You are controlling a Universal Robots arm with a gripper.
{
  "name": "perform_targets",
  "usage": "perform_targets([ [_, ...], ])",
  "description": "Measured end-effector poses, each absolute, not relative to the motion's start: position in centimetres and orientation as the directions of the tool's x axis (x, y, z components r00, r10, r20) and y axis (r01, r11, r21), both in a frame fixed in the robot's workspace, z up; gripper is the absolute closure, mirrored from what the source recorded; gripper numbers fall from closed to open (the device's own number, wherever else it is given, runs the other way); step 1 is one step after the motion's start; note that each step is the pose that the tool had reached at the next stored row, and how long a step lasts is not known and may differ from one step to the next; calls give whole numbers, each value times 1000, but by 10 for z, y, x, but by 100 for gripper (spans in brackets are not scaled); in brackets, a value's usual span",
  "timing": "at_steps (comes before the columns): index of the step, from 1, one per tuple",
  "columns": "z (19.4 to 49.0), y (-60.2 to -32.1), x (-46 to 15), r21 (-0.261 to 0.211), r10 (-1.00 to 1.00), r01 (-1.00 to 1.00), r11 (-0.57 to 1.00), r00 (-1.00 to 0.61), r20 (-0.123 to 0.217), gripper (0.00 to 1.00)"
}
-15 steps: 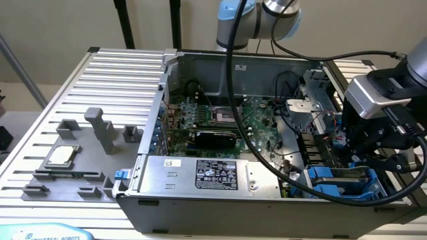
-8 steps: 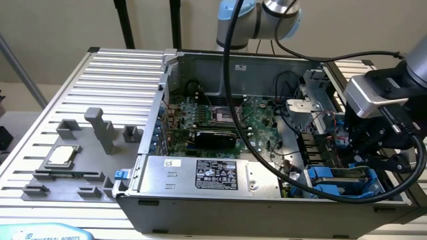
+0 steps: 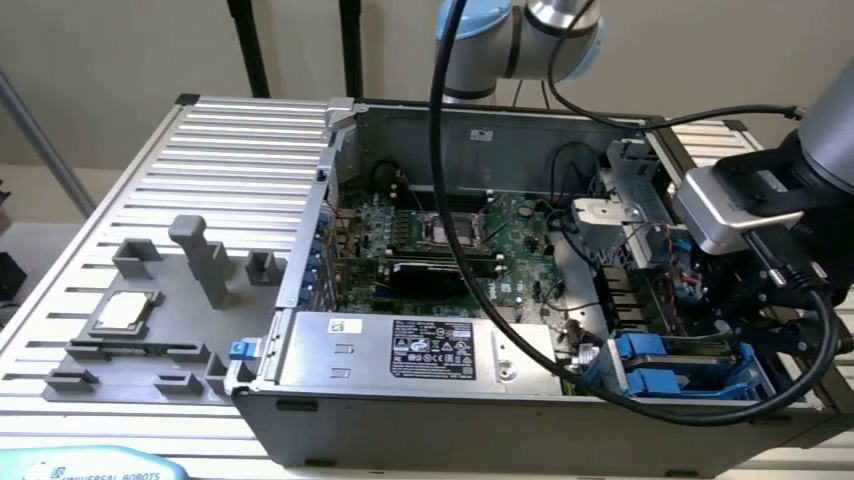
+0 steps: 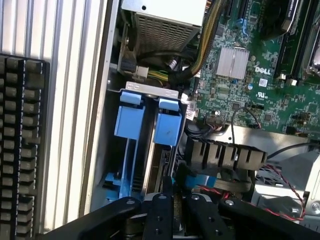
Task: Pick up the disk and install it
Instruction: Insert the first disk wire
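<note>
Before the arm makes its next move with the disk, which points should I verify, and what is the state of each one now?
1. The gripper is at the drive bay, in line with the disk: ok.
2. The disk stands in the bay beside a second blue carrier: ok.
3. The disk is fully seated: cannot tell.
4. The gripper holds the disk: cannot tell.
5. The black cable is clear of the case: not ok, it runs across the motherboard.
</note>
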State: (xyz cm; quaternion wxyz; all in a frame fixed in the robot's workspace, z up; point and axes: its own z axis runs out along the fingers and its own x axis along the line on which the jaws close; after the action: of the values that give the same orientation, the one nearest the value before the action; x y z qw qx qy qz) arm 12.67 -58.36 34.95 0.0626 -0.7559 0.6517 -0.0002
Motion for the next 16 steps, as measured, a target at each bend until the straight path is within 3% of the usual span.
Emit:
perform_targets([
  [16, 349, -589, 116, -118, -997, -992, -34, 42, -58, 84],
])
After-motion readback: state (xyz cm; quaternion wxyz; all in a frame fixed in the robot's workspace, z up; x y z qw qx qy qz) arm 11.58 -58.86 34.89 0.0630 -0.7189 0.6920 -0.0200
